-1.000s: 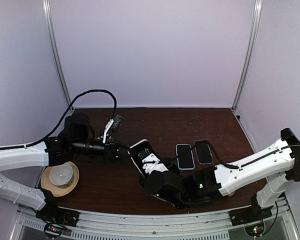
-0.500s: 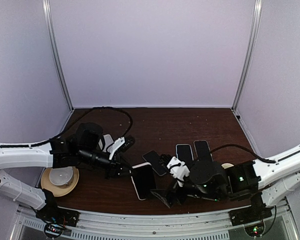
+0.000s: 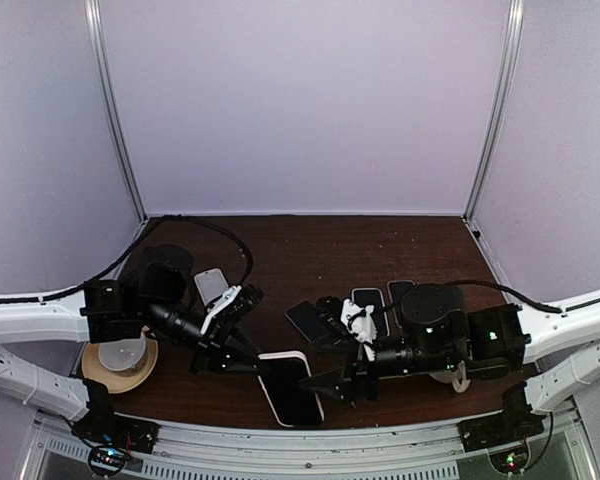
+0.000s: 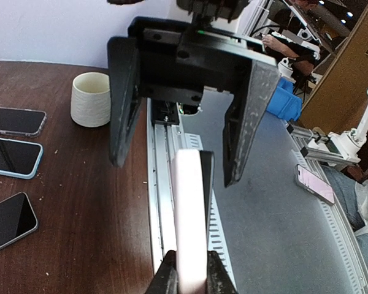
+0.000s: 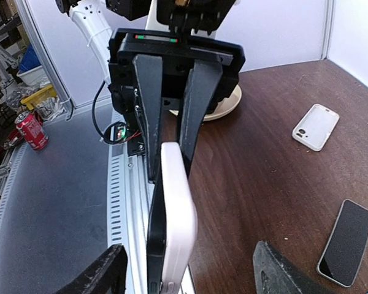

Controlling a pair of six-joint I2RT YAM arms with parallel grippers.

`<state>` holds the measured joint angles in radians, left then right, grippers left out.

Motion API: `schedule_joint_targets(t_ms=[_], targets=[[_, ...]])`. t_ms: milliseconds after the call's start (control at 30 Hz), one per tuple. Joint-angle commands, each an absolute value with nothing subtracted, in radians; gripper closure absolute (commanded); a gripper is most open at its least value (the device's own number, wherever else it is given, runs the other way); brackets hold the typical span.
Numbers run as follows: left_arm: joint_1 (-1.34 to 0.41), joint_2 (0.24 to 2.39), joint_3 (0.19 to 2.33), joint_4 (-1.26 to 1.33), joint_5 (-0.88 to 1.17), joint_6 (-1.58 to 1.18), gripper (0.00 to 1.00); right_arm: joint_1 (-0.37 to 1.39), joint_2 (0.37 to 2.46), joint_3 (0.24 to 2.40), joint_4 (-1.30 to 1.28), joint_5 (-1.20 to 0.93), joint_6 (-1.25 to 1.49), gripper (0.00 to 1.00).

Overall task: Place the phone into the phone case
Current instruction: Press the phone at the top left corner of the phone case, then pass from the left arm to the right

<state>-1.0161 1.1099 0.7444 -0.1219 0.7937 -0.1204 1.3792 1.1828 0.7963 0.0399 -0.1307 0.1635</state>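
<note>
A black phone point(image 3: 292, 390) sits in a white phone case point(image 5: 179, 196) and hangs over the table's front edge. My left gripper point(image 3: 245, 358) is shut on its far end. In the left wrist view the cased phone point(image 4: 190, 226) stands edge-on between the left gripper point(image 4: 190, 275) fingers. My right gripper point(image 3: 342, 385) faces the phone's other end. Its jaws are wide open on either side of the phone and do not touch it. In the right wrist view the right gripper point(image 5: 190, 251) straddles the black phone edge point(image 5: 154, 245), which bulges out of the case at the near end.
Three dark phones point(image 3: 305, 320) point(image 3: 370, 300) point(image 3: 400, 293) lie mid-table. A white phone point(image 3: 212, 287) lies at the left. A white cup on a saucer point(image 3: 120, 355) stands near the left arm. Another cup point(image 4: 91, 107) stands on the right. The metal rail point(image 4: 162, 184) runs along the table's front edge.
The left arm has carried the cased phone toward the front edge. The right arm has drawn back to the right, and its open jaws now bracket the phone's end.
</note>
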Motion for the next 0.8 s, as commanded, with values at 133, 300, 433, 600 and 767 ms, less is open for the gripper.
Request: schedule_joint_targets(t_ms=[133, 300, 433, 600, 767], targets=[[-1.02, 1.081, 0.764, -0.025, 0.856, -0.095, 1.0, 1.361, 1.299, 0.908, 0.007, -0.297, 0.166, 0.51], [-1.022, 1.071, 0.759, -0.023, 0.852, -0.09, 1.0, 1.342, 1.279, 0.888, 0.021, -0.296, 0.184, 0.79], [-1.022, 1.076, 0.761, -0.021, 0.854, -0.093, 1.0, 1.337, 1.29, 0.911, 0.007, -0.295, 0.19, 0.91], [-1.023, 1.077, 0.762, -0.02, 0.825, -0.099, 0.98, 1.335, 1.288, 0.932, -0.009, -0.275, 0.193, 1.0], [-1.024, 1.081, 0.76, -0.011, 0.785, -0.111, 0.62, 1.333, 1.237, 0.946, -0.003, -0.209, 0.202, 1.0]])
